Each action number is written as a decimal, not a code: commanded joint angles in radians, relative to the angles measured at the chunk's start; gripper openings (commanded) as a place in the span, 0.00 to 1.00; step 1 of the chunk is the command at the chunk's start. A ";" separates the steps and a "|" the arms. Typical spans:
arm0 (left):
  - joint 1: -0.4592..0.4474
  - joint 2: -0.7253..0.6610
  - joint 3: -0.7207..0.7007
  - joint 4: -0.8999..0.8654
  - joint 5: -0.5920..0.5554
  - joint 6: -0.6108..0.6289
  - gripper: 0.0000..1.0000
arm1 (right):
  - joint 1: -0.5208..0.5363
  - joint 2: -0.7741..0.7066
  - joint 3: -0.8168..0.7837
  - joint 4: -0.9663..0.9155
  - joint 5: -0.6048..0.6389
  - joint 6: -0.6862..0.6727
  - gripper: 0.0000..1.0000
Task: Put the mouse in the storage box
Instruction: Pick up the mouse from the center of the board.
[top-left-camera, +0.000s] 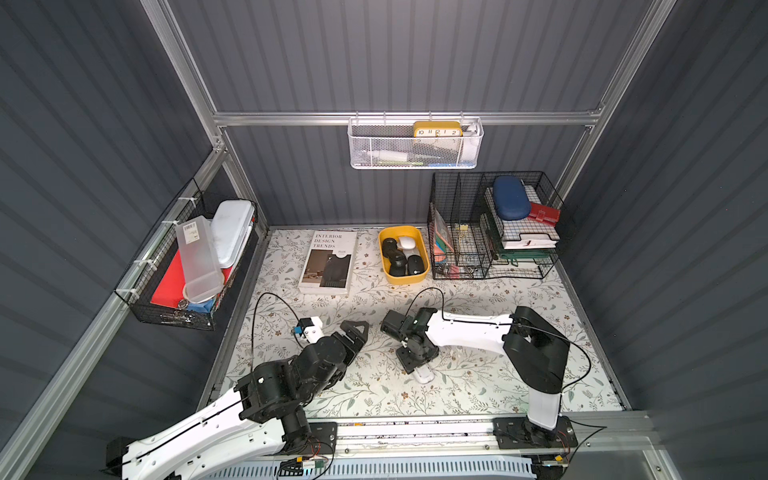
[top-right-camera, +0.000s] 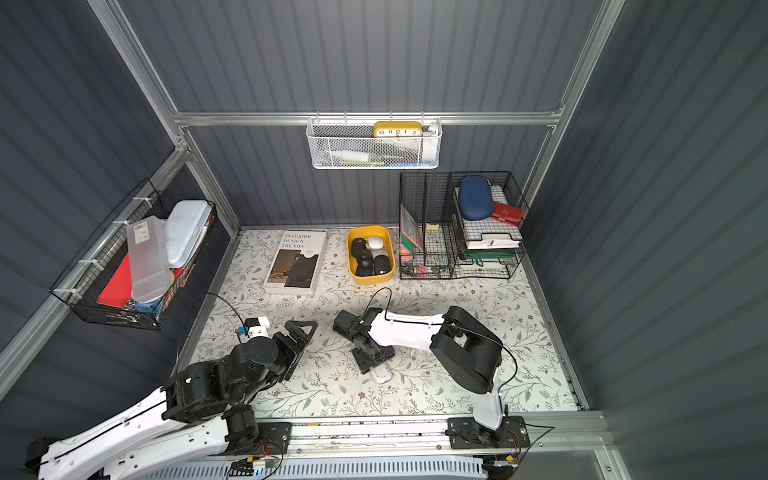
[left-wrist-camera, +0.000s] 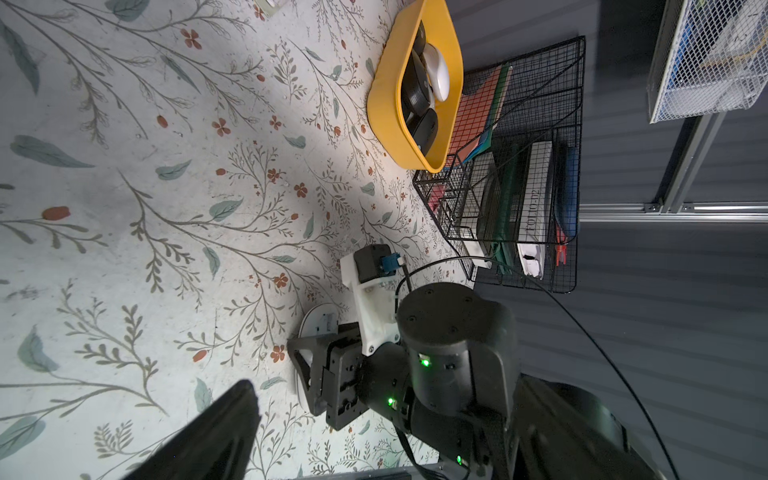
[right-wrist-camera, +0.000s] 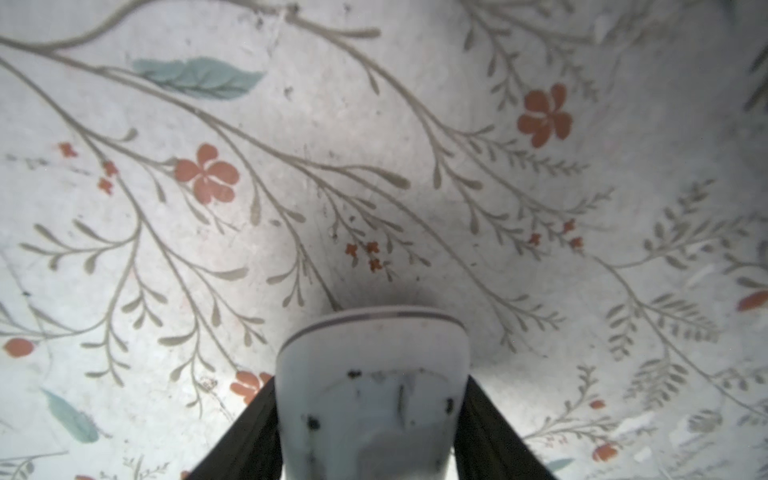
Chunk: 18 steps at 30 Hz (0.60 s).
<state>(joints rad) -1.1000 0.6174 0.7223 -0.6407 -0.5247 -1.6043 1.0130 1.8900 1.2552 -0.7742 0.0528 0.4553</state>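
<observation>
Mouse: the flat white plastic mouse lies on the floral-printed table cloth, in the front half near the middle and well apart from the box. In the right wrist view its rounded end points away from the camera.
Right gripper: the right gripper points straight down on the mouse, with one black finger against each long side, so it is clamped on it (I cannot tell whether the mouse has left the cloth).
Left gripper: the left gripper has its jaws wide apart and holds nothing. It hangs over the cloth near the right arm's wrist, with a gap between them.
Storage box: the shallow yellow plastic bin with rounded corners stands at the back edge of the table. Several black mice and one small white mouse lie in it.
Box sides: on one side the white hardcover book lies flat, with a strip of cloth between it and the bin. On the other side the black wire organiser stands just beside the bin's wall.
Open room: in both top views an open stretch of cloth runs from the mouse to the bin's front wall.
Front edge: a metal rail carries both arm bases.
Above: the white mesh basket hangs on the back wall, higher than the bin.
</observation>
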 joint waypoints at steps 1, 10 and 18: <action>0.000 -0.010 -0.018 0.014 -0.018 -0.002 0.99 | -0.047 -0.082 -0.030 0.019 -0.034 0.052 0.50; 0.001 0.042 -0.059 0.217 0.029 0.148 0.99 | -0.269 -0.281 -0.148 0.175 -0.250 0.274 0.49; 0.001 0.307 -0.064 0.615 0.198 0.442 0.99 | -0.420 -0.407 -0.191 0.425 -0.354 0.540 0.48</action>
<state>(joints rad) -1.1000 0.8452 0.6476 -0.2195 -0.4084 -1.3228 0.6106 1.5127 1.0668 -0.4789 -0.2337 0.8532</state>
